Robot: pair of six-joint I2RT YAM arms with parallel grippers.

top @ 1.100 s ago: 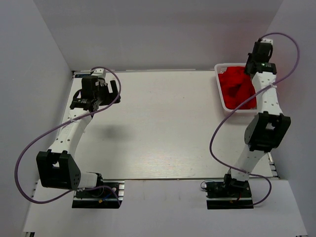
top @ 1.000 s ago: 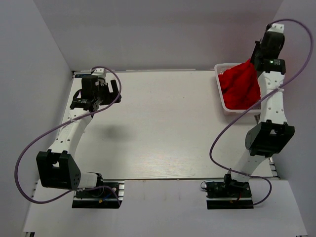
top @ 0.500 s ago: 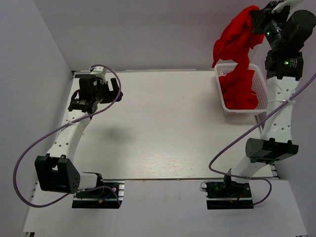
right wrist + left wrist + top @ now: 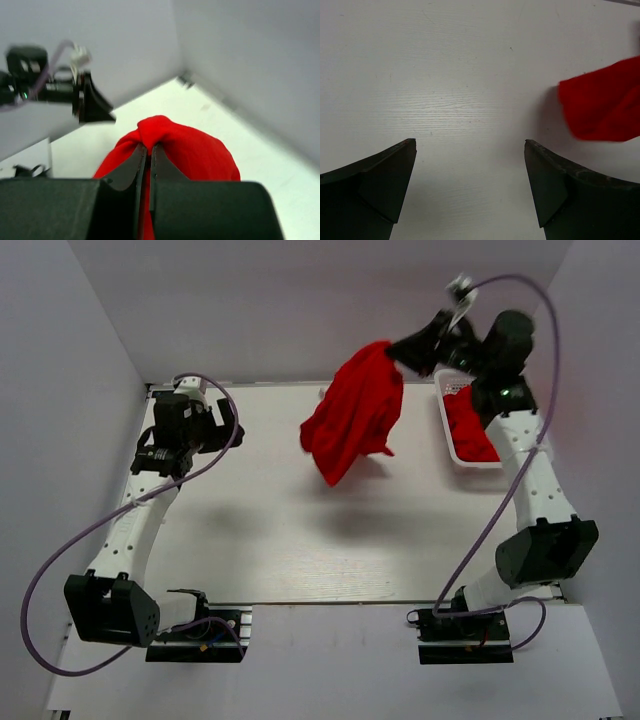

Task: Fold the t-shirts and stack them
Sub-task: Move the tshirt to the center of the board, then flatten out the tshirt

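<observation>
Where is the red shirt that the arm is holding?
In the top view the t-shirt hangs from the shut right gripper above the far part of the table, just left of the white basket.

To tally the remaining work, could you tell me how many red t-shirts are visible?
2: one t-shirt hangs from the right fingers over the table; red cloth in the basket, possibly several shirts bunched together.

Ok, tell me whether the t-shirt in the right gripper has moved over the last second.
Yes. The t-shirt, pinched by the right gripper, left the white basket and now hangs left of it.
</observation>
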